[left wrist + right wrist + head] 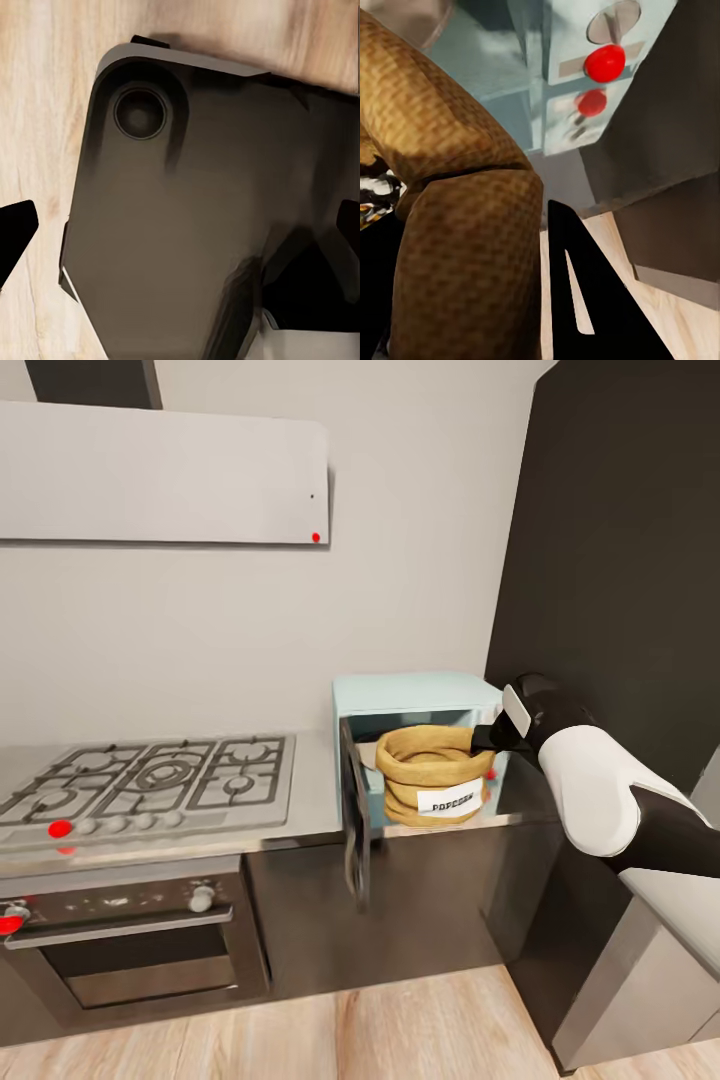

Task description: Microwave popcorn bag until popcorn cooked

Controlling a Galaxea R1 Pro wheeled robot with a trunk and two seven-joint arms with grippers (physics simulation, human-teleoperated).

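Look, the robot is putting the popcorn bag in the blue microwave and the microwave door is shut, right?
Not quite. The door is swung open, as the head view shows. The rest holds: the right gripper has the popcorn bag at the mouth of the blue microwave.

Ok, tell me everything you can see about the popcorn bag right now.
The popcorn bag is a squat tan-brown woven sack with a thick rolled-down rim and a white label reading POPCORN. It stands upright in the mouth of the pale-blue microwave, whose dark door hangs open. The right gripper is at its rim; its weave looms close in the right wrist view.
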